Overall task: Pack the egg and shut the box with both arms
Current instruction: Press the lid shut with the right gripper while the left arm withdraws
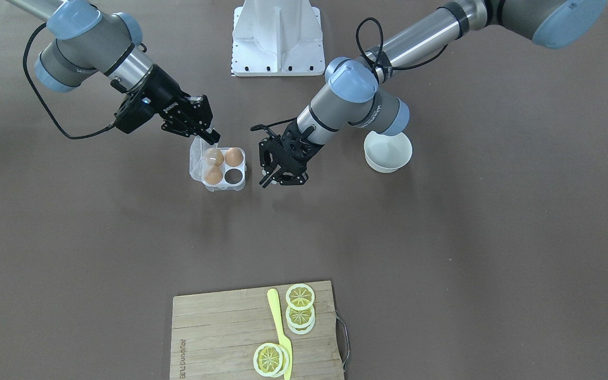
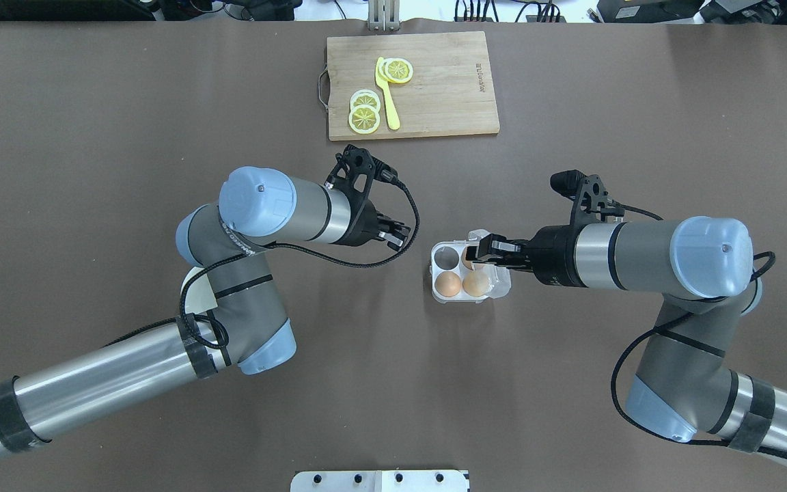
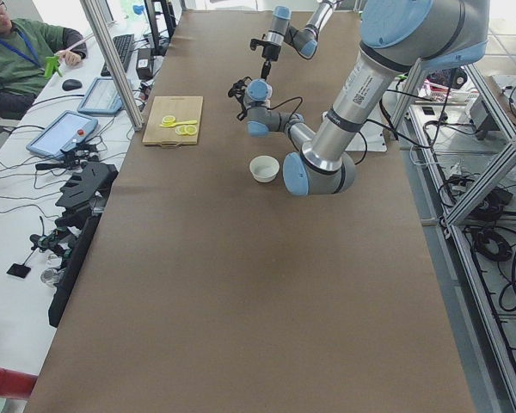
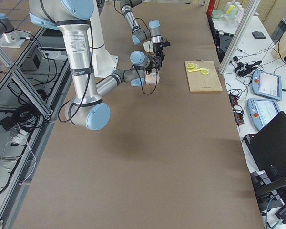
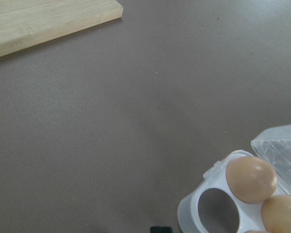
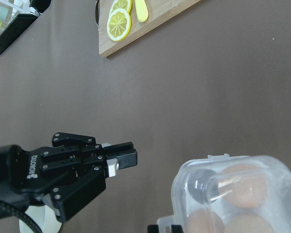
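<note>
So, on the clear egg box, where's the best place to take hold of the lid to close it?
Probably its free edge, opposite the hinge. The lid stands raised along the egg box's side toward the robot's right, so the right hand, close beside it, could pinch that thin edge from that side and swing it over the eggs.

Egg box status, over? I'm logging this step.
Right gripper at the lid of the box. Left gripper beside it, holding nothing. Three eggs seated, one cell empty.

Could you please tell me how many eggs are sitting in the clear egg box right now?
3. In the overhead view, two eggs fill the box's near cells; a third sits far-right, partly hidden by the right gripper's fingers. The fourth cell is empty.
</note>
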Controlling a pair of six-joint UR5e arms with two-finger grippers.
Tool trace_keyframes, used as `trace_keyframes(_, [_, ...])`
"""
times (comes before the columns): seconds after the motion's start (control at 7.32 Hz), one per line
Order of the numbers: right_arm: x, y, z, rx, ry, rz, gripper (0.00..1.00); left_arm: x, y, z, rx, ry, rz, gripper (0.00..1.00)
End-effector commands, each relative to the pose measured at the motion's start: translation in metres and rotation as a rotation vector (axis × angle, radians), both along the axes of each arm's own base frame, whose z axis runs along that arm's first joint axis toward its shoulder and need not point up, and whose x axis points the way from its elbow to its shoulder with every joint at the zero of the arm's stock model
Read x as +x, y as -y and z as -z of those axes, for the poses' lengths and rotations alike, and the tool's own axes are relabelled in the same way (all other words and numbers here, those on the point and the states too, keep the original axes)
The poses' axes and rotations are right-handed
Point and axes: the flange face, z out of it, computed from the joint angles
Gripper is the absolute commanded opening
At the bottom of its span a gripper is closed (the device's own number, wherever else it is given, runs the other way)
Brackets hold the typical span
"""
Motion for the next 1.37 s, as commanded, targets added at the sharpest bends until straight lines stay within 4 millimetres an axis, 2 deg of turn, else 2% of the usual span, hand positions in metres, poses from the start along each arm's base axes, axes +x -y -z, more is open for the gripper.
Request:
trace_keyframes(0.0, [-0.010, 0.006, 0.014, -0.008, -0.019, -0.019, 0.21, -0.064, 0.027, -0.026, -0.033, -0.006, -0.078, 0.62])
trace_keyframes(0.27, [-0.029, 0.007, 0.021, -0.008, -0.032, -0.040, 0.21, -0.157, 0.063, -0.051, -0.076, -0.019, -0.154, 0.63])
trace_keyframes(0.41, [-0.039, 0.007, 0.024, -0.007, -0.032, -0.043, 0.22, -0.194, 0.080, -0.057, -0.094, -0.026, -0.175, 0.65])
trace_keyframes(0.68, [-0.051, -0.003, 0.027, 0.000, -0.031, -0.049, 0.24, -0.235, 0.093, -0.065, -0.114, -0.033, -0.183, 0.76])
trace_keyframes(0.82, [-0.061, 0.000, 0.031, 0.002, -0.030, -0.058, 0.24, -0.262, 0.103, -0.072, -0.129, -0.036, -0.188, 0.79])
trace_keyframes(0.96, [-0.062, 0.001, 0.032, 0.004, -0.031, -0.060, 0.25, -0.282, 0.108, -0.082, -0.144, -0.035, -0.182, 0.81])
trace_keyframes(1.09, [-0.061, 0.002, 0.033, 0.004, -0.029, -0.061, 0.33, -0.287, 0.110, -0.084, -0.145, -0.034, -0.175, 0.83])
trace_keyframes(1.23, [-0.054, 0.009, 0.037, 0.000, -0.039, -0.073, 0.69, -0.295, 0.114, -0.085, -0.146, -0.035, -0.161, 0.85])
